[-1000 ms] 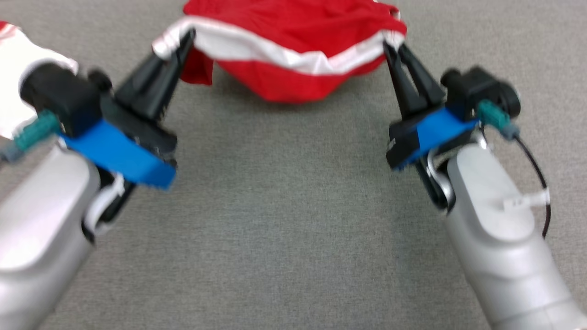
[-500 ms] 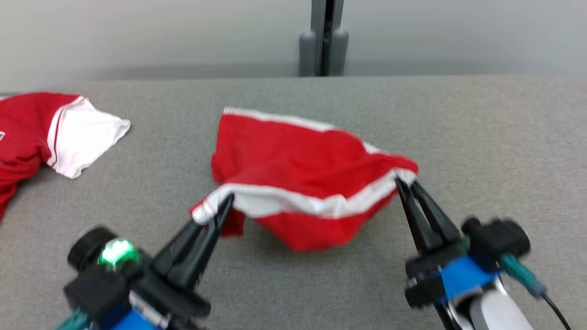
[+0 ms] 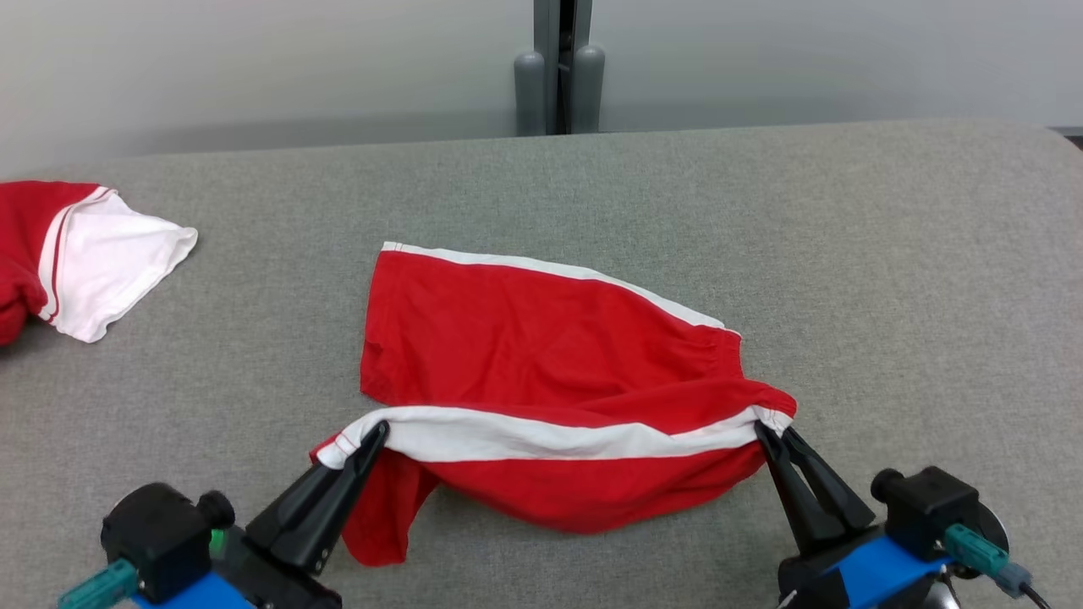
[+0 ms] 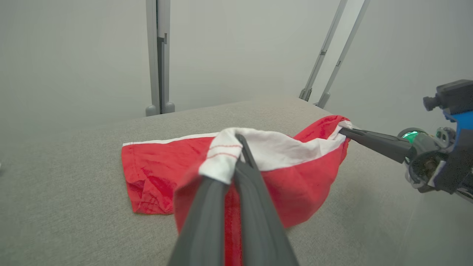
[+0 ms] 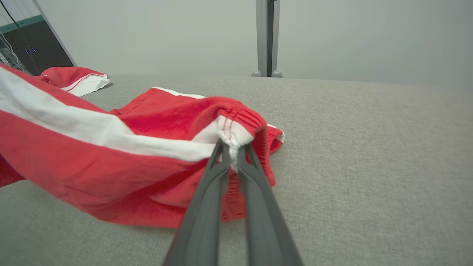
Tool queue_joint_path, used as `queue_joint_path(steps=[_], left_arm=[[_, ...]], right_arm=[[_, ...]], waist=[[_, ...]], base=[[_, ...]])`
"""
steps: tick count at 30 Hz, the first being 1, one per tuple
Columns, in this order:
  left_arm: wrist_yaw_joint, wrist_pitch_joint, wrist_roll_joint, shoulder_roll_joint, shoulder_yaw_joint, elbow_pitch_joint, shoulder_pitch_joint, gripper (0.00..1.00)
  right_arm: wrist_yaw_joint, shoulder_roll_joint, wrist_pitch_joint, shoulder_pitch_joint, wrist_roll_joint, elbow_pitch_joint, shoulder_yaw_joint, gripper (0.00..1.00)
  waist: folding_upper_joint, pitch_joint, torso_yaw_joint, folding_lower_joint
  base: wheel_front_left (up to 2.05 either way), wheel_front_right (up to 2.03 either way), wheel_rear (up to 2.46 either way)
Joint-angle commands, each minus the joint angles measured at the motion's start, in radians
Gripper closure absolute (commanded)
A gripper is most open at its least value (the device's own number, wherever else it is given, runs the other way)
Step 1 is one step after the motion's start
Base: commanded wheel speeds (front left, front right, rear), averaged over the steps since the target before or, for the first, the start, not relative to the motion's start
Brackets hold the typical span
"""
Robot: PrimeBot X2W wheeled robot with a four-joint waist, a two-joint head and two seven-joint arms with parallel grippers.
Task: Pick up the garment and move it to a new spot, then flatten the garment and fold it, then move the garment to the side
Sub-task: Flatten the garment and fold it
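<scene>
Far left: another red-and-white garment point(image 3: 101, 254) lies on the grey table point(image 3: 888, 254). Left gripper point(image 3: 379, 430): pinched tight on the left end of the white band point(image 3: 541, 440). Centre: red shorts point(image 3: 541, 338), with the far part resting on the table and the near, banded edge lifted and stretched between both grippers. Right gripper point(image 3: 774, 433): fingers clamped on the band's right end.

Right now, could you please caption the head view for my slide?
Left gripper and right gripper hold the red garment by its white stripe.
</scene>
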Motion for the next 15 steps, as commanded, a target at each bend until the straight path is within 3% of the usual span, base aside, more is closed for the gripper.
queue_joint_path(steps=[1,8,15], left_arm=[[-0.012,0.002,-0.001,-0.012,0.001,0.02,-0.03,1.0],[-0.121,0.062,0.019,-0.084,-0.04,0.262,-0.258,1.0],[-0.149,0.104,0.022,-0.171,-0.105,0.505,-0.504,1.0]], right_arm=[[0.0,0.004,-0.005,-0.028,0.005,0.013,-0.001,1.0],[0.0,0.021,-0.024,-0.184,0.002,0.146,-0.005,1.0],[0.0,0.035,-0.035,-0.375,-0.035,0.298,-0.038,1.0]], waist=[[0.0,0.012,0.004,0.0],[0.0,0.088,-0.001,0.0],[0.0,0.19,-0.016,0.0]], base=[[0.0,0.0,0.0],[0.0,0.0,0.0],[0.0,0.0,0.0]])
